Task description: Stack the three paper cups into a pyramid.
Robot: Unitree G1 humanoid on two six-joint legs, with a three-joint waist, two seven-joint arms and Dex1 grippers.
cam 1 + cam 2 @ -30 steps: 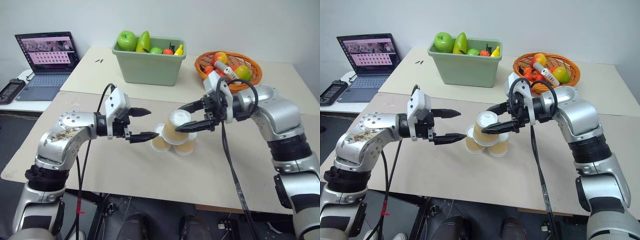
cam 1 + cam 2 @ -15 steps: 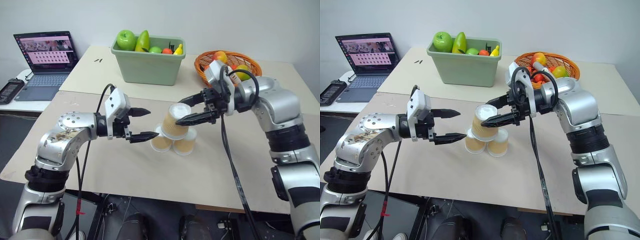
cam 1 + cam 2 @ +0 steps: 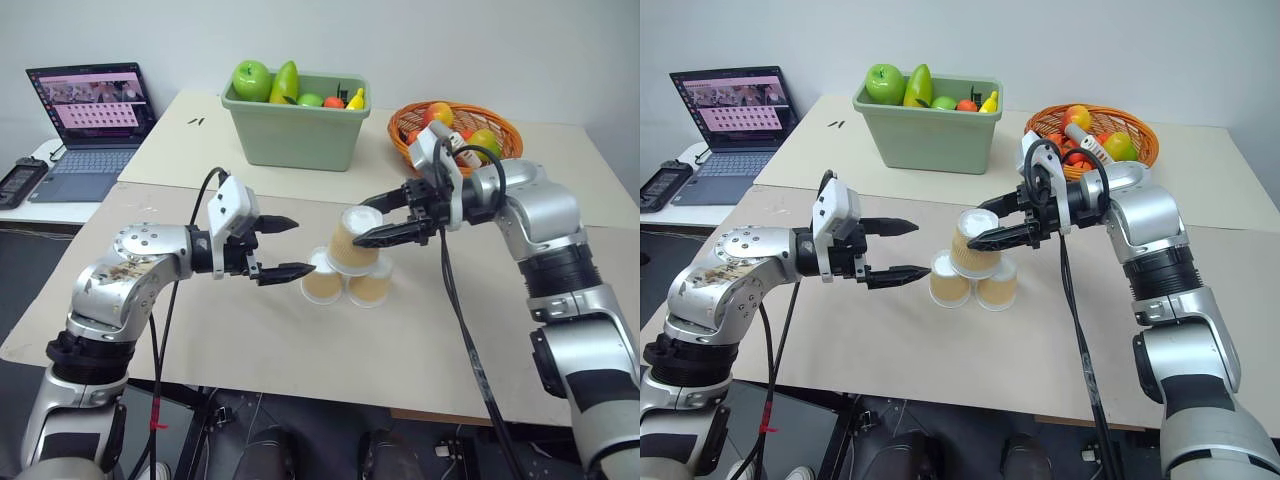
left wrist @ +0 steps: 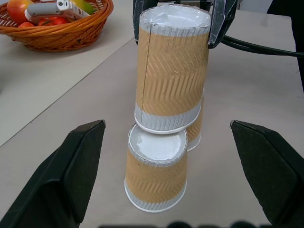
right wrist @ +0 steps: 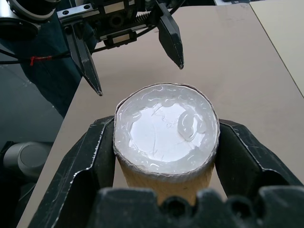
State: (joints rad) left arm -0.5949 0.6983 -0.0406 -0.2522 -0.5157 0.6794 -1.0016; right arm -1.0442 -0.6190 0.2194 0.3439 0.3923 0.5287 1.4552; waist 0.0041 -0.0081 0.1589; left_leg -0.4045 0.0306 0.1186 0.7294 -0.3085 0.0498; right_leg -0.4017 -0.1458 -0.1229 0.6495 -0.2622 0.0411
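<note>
**Third cup rests atop the pair**

From the head camera we see three tan, tapered paper cups with white rims: two base cups (image 3: 322, 284) (image 3: 367, 285) stand upside down, side by side on the beige table (image 3: 300, 350), the top cup (image 3: 352, 241) inverted across them. The right gripper (image 3: 379, 222) brackets its upper end; the left gripper (image 3: 283, 247) hangs wide open just beside the stack, empty

In the left wrist view the top cup (image 4: 172, 69) sits on both lower ones

In the right wrist view black fingers (image 5: 90, 156) flank the cup (image 5: 166, 130); whether they press it we cannot tell
</note>
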